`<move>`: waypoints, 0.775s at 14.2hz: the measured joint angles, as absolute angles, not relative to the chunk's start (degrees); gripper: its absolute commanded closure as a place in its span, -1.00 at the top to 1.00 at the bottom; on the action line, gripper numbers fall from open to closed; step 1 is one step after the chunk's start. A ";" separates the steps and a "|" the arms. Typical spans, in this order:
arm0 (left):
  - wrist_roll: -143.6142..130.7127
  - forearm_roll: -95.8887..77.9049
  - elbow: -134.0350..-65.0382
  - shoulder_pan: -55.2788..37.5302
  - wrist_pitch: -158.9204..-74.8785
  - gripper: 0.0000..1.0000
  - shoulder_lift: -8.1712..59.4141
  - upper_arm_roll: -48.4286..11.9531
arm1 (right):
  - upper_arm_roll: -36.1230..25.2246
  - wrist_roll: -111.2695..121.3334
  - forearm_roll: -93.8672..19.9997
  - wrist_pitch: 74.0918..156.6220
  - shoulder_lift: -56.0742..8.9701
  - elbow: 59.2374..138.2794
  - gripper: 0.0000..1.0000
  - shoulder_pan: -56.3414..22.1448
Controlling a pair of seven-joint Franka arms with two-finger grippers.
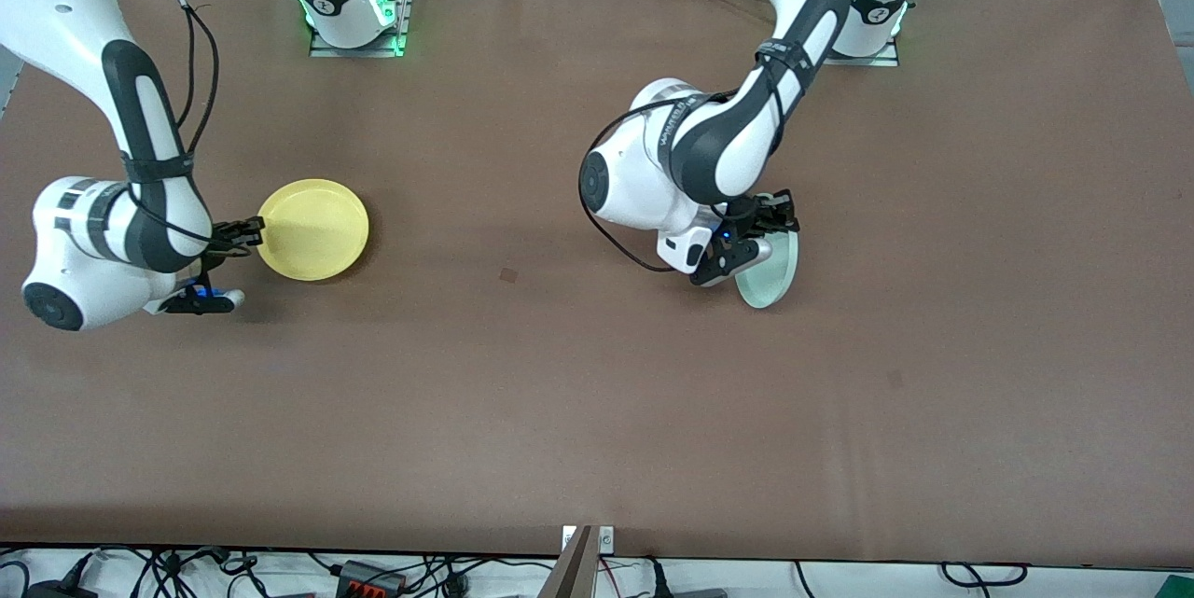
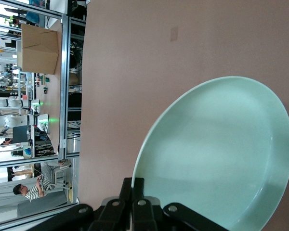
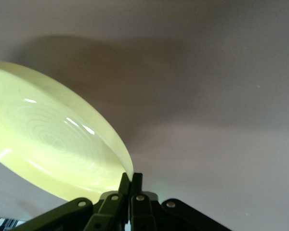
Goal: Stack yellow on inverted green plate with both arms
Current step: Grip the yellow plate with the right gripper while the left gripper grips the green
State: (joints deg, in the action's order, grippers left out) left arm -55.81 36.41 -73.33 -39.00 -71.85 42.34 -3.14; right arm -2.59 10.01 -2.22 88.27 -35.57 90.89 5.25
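The yellow plate [image 1: 314, 229] is toward the right arm's end of the table, hollow side up. My right gripper [image 1: 248, 230] is shut on its rim and holds it just above the table. The right wrist view shows the plate's ringed hollow side with the right gripper [image 3: 131, 179] pinched on the rim. My left gripper [image 1: 774, 217] is shut on the rim of the green plate [image 1: 770, 277], which stands steeply tilted, almost on edge, over the table's middle. In the left wrist view its hollow side [image 2: 216, 159] faces the camera above the left gripper [image 2: 134, 185].
A small dark mark [image 1: 508, 275] lies on the brown table [image 1: 597, 411] between the two plates. The arm bases [image 1: 354, 15] stand along the table's edge farthest from the front camera. Cables [image 1: 373, 575] hang below the nearest edge.
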 measured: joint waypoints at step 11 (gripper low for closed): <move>-65.41 39.58 -73.23 -43.97 -69.21 -0.95 48.37 -2.96 | -2.07 10.87 -17.35 85.04 -35.39 84.22 -1.00 4.14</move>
